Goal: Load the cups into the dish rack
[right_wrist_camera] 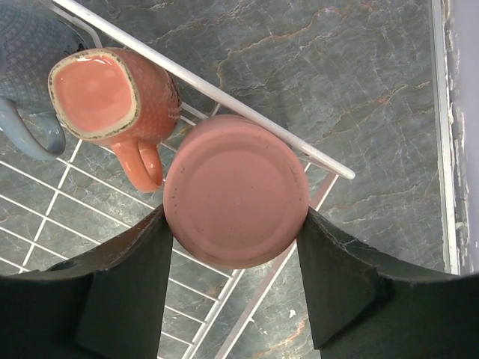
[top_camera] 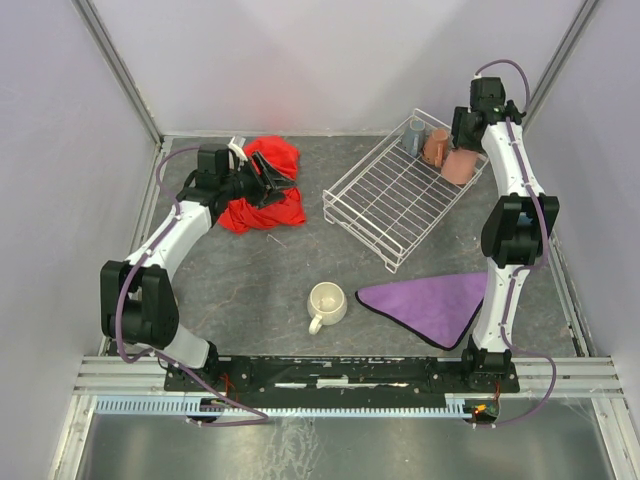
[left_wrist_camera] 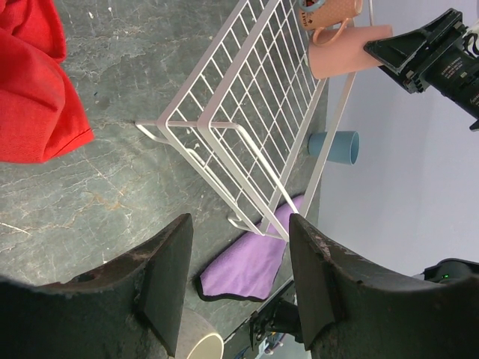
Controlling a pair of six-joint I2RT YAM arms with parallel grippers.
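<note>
The white wire dish rack (top_camera: 395,200) stands right of centre. In its far right corner are a grey-blue mug (top_camera: 414,137), an orange mug (top_camera: 437,146) upside down, and a salmon-pink tumbler (top_camera: 460,165) upside down. My right gripper (right_wrist_camera: 236,224) has both fingers against the tumbler's (right_wrist_camera: 236,191) sides at the rack's corner. The cream mug (top_camera: 327,303) stands on the table in front. My left gripper (left_wrist_camera: 239,277) is open and empty over the red cloth (top_camera: 265,190). A light-blue cup (left_wrist_camera: 334,146) stands beyond the rack (left_wrist_camera: 247,112). No metallic cup is in view.
A purple cloth (top_camera: 435,303) lies near the right arm's base, between the cream mug and the right edge. The red cloth lies crumpled at the far left. Walls close the table at the back and both sides.
</note>
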